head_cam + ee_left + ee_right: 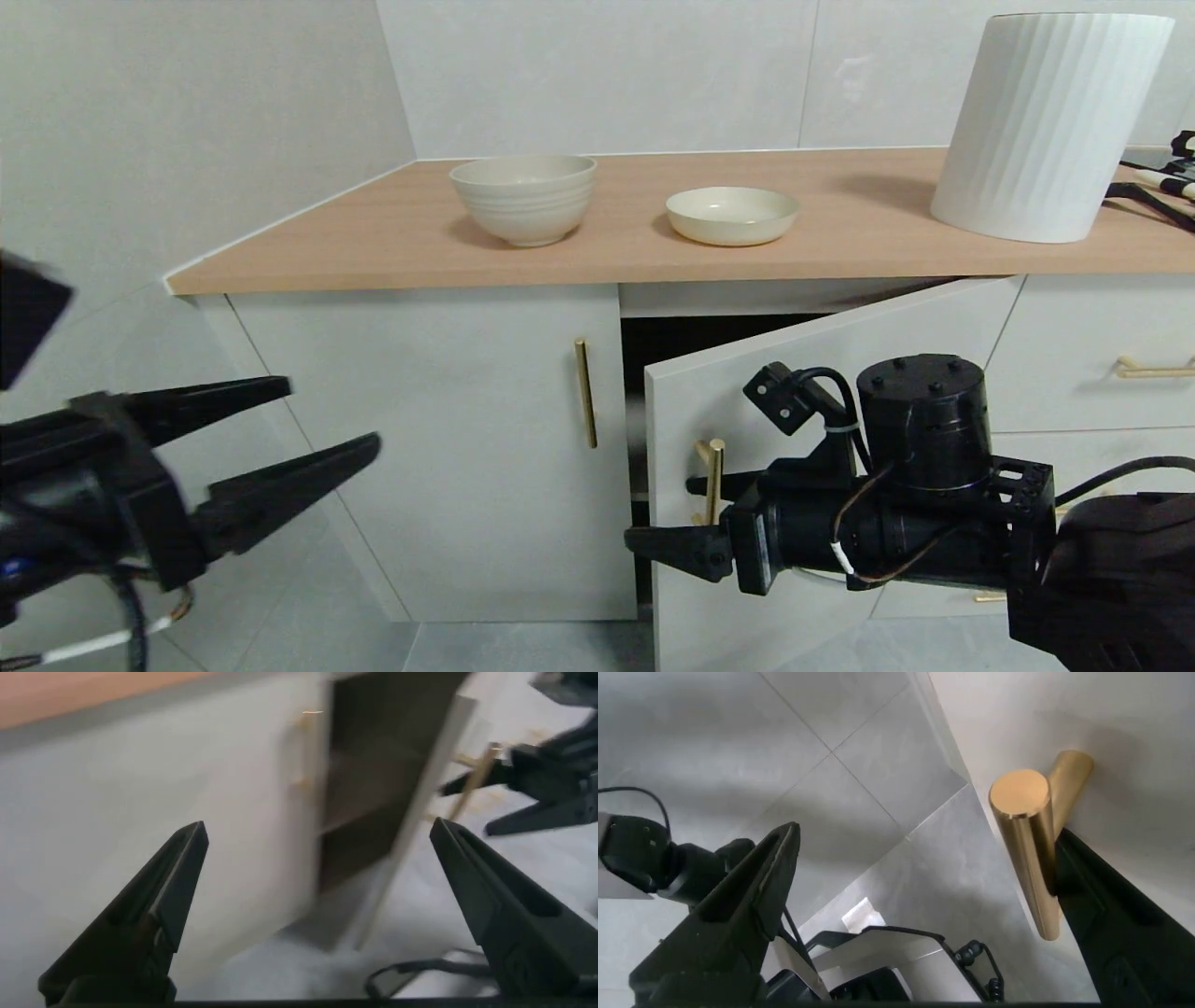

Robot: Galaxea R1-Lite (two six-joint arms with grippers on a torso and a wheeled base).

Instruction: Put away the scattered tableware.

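Left gripper (333,411) jaws apart; ribbed cream bowl (523,198), shallow cream dish (732,215).

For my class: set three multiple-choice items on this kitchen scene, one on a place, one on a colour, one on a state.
1. Where does the deep bowl stand? A. on the counter, left of the shallow dish; B. inside the cupboard; C. on the floor.
2. What colour is the door handle between the right hand's fingers? A. black; B. gold; C. red.
3. How is the cupboard door beside that hand? A. shut; B. off its hinges; C. partly open.
Answers: 1 A, it sits on the wooden top; 2 B, the bar shines gold; 3 C, a dark gap shows beside its edge.
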